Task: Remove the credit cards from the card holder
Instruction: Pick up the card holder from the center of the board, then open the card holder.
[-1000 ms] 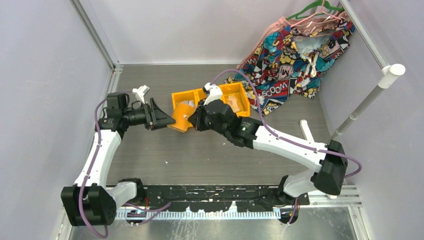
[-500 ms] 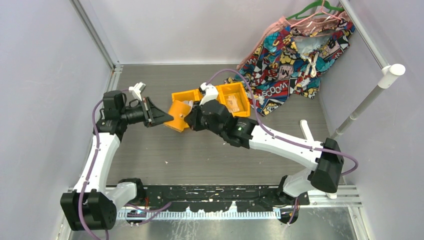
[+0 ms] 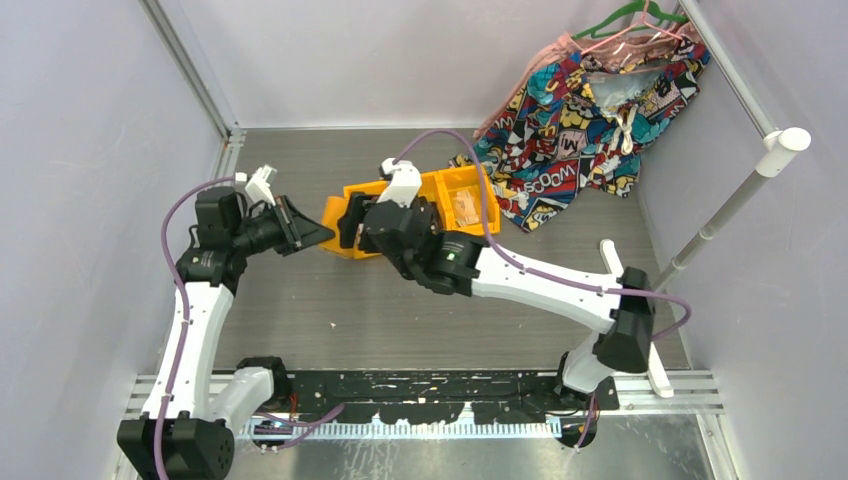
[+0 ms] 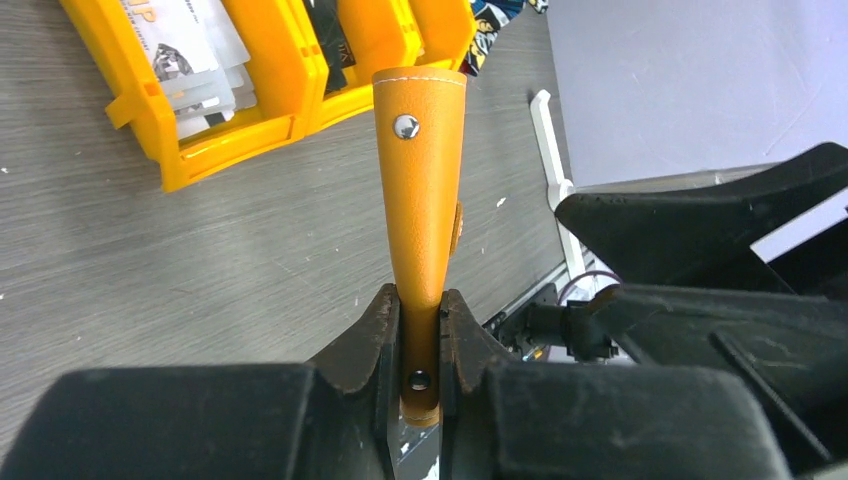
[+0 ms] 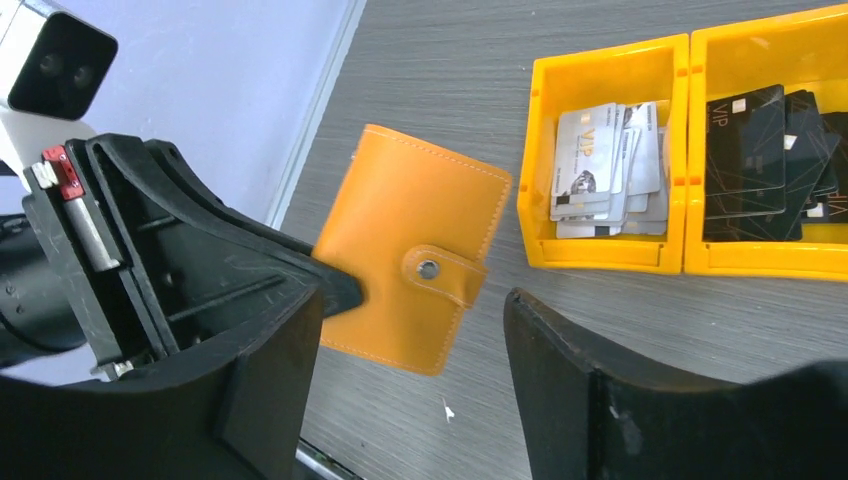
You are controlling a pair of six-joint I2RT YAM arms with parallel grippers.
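Observation:
The orange card holder [image 4: 420,180] is folded shut with its snap tab [image 5: 440,272] fastened. My left gripper [image 4: 420,310] is shut on one edge and holds it above the table. In the top view the card holder [image 3: 335,240] shows between the left gripper [image 3: 318,232] and my right gripper [image 3: 352,222]. The right gripper [image 5: 410,305] stands open over the holder, its fingers [image 5: 270,370] apart from it. Pale credit cards [image 5: 605,170] lie in one yellow bin, dark credit cards [image 5: 760,160] in the bin beside it.
The three joined yellow bins [image 5: 600,255] sit on the grey table just behind the holder. A colourful cloth on hangers [image 3: 590,100] lies at the back right. A white post [image 3: 740,195] leans at the right wall.
My left gripper has shut on the holder's edge. The right gripper has opened, let go of the holder and shifted left above it.

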